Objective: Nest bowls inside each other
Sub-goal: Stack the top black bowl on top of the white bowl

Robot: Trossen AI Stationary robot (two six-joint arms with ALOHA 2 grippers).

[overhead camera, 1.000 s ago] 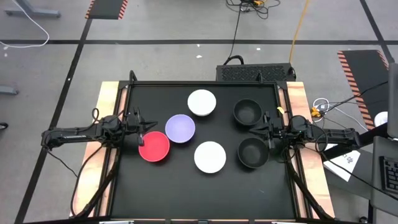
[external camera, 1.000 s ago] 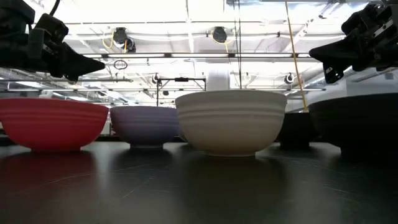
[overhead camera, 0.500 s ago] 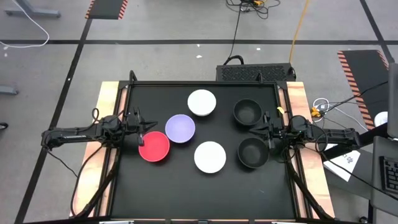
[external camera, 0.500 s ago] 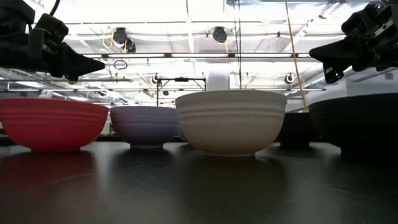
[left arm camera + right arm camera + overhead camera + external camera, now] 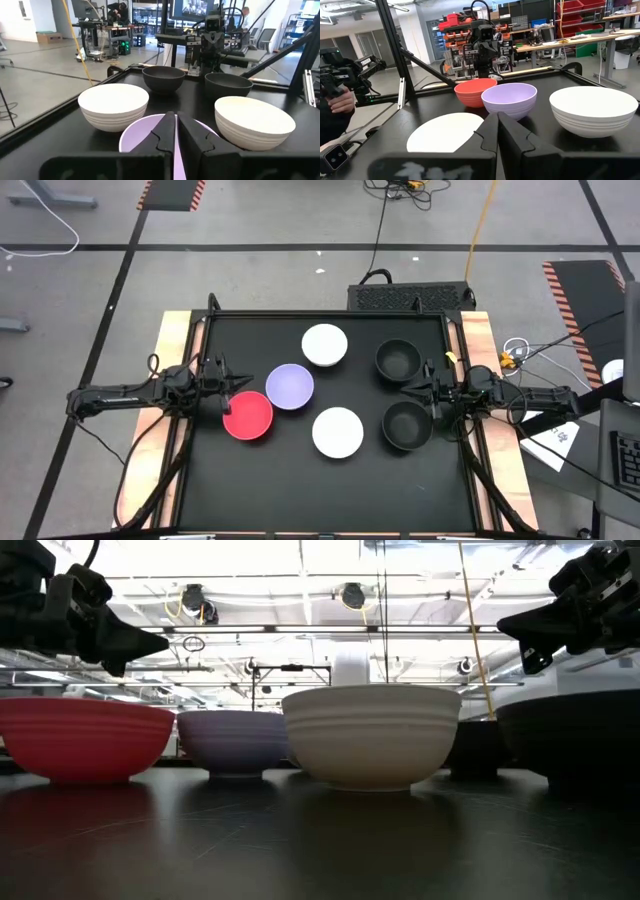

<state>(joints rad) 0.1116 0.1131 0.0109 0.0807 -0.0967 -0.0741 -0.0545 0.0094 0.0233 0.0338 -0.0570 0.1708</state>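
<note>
Six bowls stand apart on their bases on the black table: a red bowl (image 5: 248,415), a lavender bowl (image 5: 290,386), a far white bowl (image 5: 325,345), a near white bowl (image 5: 338,432), a far black bowl (image 5: 397,360) and a near black bowl (image 5: 407,425). My left gripper (image 5: 240,388) is shut and hovers over the red bowl's (image 5: 85,740) far rim, pointing at the lavender bowl (image 5: 145,137). My right gripper (image 5: 408,388) is shut and hangs in the air between the two black bowls, pointing left at the lavender bowl (image 5: 510,98).
The table has a raised black frame (image 5: 325,313) around it and wooden side strips (image 5: 170,350). Bare table surface lies along the near edge (image 5: 320,490). Benches, equipment and a person's hand (image 5: 340,102) show in the room beyond.
</note>
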